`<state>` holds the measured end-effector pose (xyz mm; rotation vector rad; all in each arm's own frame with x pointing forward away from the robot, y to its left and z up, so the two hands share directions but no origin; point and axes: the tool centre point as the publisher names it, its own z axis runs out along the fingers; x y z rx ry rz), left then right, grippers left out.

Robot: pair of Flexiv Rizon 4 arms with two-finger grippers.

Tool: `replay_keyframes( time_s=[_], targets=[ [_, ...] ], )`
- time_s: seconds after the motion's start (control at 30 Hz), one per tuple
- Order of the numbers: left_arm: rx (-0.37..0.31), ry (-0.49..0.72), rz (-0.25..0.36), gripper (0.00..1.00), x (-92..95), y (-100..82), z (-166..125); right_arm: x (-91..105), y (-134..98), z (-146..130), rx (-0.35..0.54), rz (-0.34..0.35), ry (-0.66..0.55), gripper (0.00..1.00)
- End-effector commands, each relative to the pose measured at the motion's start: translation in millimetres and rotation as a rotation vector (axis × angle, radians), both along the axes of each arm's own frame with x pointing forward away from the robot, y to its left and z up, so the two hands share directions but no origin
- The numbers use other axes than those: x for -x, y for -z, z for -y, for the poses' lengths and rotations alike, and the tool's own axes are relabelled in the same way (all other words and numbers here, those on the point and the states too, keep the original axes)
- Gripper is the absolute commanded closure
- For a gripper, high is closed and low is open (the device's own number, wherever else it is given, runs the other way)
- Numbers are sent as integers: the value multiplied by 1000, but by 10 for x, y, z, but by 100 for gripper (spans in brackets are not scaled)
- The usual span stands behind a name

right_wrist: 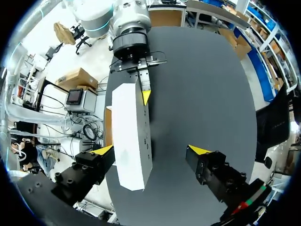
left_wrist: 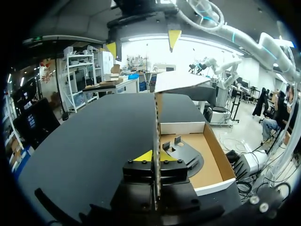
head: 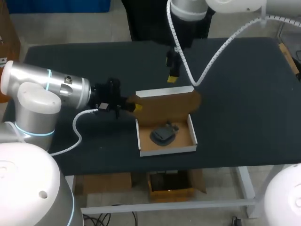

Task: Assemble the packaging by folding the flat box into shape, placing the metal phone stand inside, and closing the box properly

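Box (head: 167,149) is seen open on the table (head: 244,94), with the metal phone stand (head: 163,135) laid inside. The lid (head: 164,99) is held raised, its end pinched between the closed-up fingers of the left gripper (left_wrist: 155,156). The right gripper (right_wrist: 150,150) is held spread wide above the lid, nothing grasped.

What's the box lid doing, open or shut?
Open. The lid stands raised at the far edge of the tray, pinched by the left gripper, and the metal phone stand lies uncovered inside.

The bench (head: 244,94) has a dark, matte top. One cardboard box (head: 167,150) rests directly on it, white outside and brown inside, open, near the front edge and about midway along.
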<state>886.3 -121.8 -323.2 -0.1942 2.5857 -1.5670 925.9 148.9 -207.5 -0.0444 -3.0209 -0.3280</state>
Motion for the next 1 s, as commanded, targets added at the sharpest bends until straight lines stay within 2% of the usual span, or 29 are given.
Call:
replay_keyframes(
  time_s=[0.03,0.57,0.63,0.7,0.83,1.0],
  targets=[
    [1,-1,2,100,5,27,12,-17,-49,44,-18,-1,20,0],
    [1,-1,2,100,5,27,12,-17,-49,44,-18,-1,20,0],
    [-1,-21,31,100,-5,25,21,-48,-38,61,-11,-5,37,0],
    [-36,-18,98,100,25,30,45,-84,-17,75,5,-19,57,0],
    [-41,-18,189,100,77,27,45,-105,30,129,47,-26,122,0],
    [-49,-19,291,100,178,55,42,-43,108,203,57,-51,204,0]
  ],
)
